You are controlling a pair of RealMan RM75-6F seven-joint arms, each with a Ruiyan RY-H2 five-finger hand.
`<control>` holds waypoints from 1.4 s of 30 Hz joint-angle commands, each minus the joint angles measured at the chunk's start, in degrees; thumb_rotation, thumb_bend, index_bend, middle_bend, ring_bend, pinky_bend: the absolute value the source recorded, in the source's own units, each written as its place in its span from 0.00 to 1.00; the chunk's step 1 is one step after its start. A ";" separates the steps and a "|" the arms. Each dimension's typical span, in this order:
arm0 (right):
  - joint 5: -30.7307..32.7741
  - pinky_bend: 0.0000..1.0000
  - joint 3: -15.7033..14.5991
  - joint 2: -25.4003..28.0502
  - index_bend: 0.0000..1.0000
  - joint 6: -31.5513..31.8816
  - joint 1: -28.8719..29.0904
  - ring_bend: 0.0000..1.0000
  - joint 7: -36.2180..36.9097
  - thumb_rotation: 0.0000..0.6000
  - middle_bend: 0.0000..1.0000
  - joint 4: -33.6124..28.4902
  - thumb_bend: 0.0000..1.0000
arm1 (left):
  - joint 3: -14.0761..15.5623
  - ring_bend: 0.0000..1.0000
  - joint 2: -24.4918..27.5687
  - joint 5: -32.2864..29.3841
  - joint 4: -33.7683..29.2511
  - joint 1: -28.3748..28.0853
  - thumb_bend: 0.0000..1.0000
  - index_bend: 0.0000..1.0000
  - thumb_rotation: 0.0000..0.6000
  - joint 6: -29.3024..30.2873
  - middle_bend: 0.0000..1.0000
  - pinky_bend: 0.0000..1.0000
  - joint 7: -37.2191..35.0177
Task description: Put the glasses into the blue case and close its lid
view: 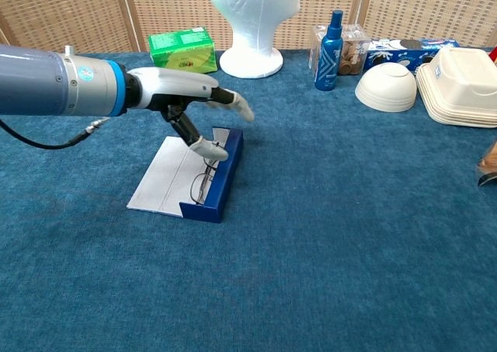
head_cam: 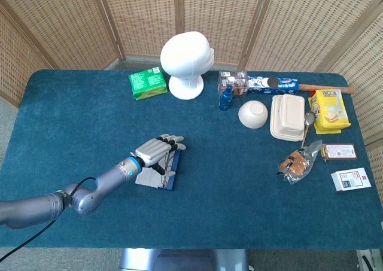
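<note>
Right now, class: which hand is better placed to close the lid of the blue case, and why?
The left. The left hand hovers open directly over the blue case, where the glasses already lie. The right hand is not in either view.

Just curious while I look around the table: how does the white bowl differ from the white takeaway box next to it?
The white bowl is round and lies upside down, a dome; the white takeaway box is rectangular with rounded corners and sits lid-up, closed. The bowl looks smaller in footprint than the box. The bowl lies nearer the blue spray bottle; the box lies nearer the yellow snack bag. Both are plain white and rest on the blue tablecloth.
</note>
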 commanded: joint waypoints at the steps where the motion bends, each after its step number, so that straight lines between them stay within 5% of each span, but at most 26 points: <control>1: -0.03 0.16 0.02 -0.01 0.00 0.06 -0.01 0.00 0.00 0.87 0.13 0.01 0.22 | -0.81 0.00 -0.66 2.74 0.10 -0.33 0.23 0.17 0.72 -0.92 0.06 0.00 -3.46; 21: 0.08 0.16 0.06 0.15 0.00 1.86 -1.46 0.00 1.92 0.87 0.13 1.13 0.22 | 1.70 0.02 -5.29 6.95 4.58 -4.01 0.23 0.20 0.71 -1.87 0.19 0.00 -7.49; 42: -0.53 0.16 0.08 -0.08 0.00 1.55 -1.20 0.00 1.64 0.87 0.13 1.13 0.22 | 6.49 0.12 1.82 2.47 0.46 -2.33 0.23 0.20 0.71 0.28 0.26 0.00 -5.13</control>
